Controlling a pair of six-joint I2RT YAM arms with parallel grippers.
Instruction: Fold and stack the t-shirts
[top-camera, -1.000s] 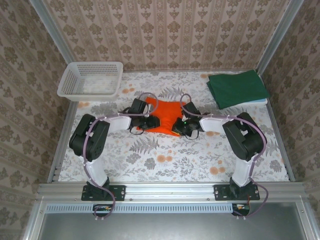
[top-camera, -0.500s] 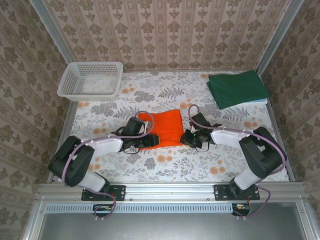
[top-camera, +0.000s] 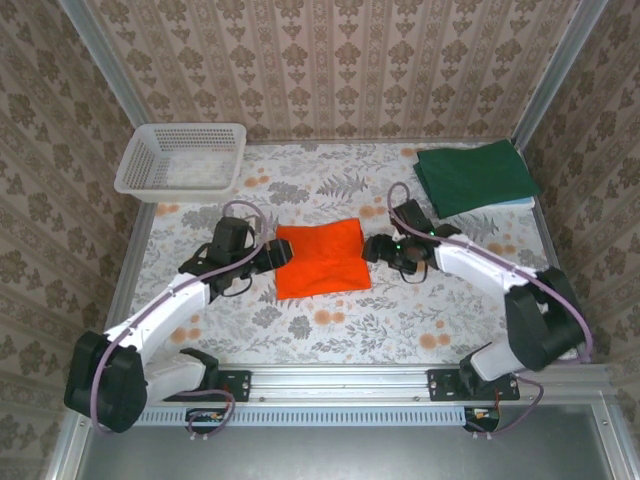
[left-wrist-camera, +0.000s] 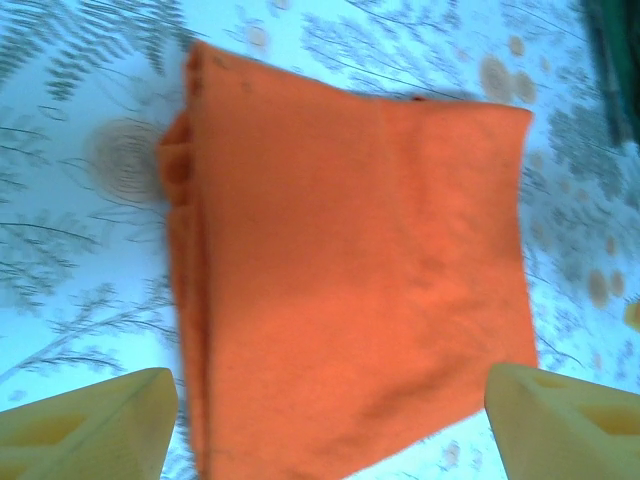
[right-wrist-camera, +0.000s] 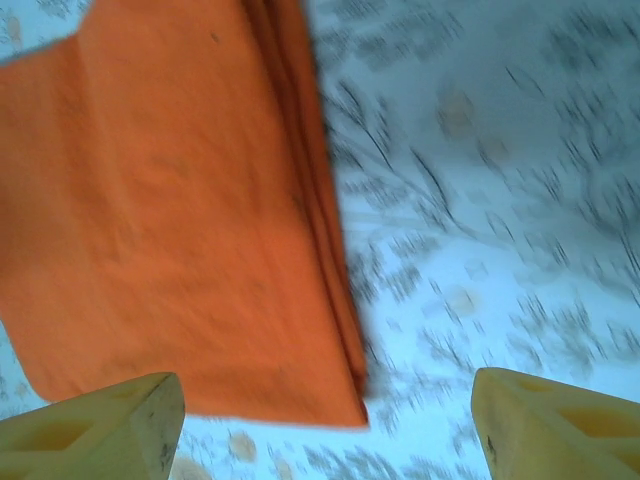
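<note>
1. Basket (top-camera: 180, 160): white plastic lattice, upright in the far-left corner of the worktop (top-camera: 340, 325). Its mesh floor shows from wall to wall.
2. Orange t-shirt (top-camera: 320, 258): folded to a near-square pad, flat on the middle of the worktop between the two pincers, well apart from the basket. Stacked fold layers show along one edge in both wrist views.
3. Green t-shirt (top-camera: 475, 175): folded, flat in the far-right corner, well apart from the orange one. A pale blue strip (top-camera: 522, 204) peeks from under its near-right edge; cannot tell what it is.
4. Left pincer (top-camera: 281, 254): raised, just beside the orange t-shirt's left edge, jaws spread wide, gripping nothing. In the left wrist view its yellow fingers (left-wrist-camera: 90, 425) sit at the bottom corners, with the cloth lying flat beyond them.
5. Right pincer (top-camera: 371, 248): just beside the orange t-shirt's right edge, jaws likewise apart, with the cloth lying loose on the worktop.
6. Print: the worktop cover carries ferns and orange flowers.
</note>
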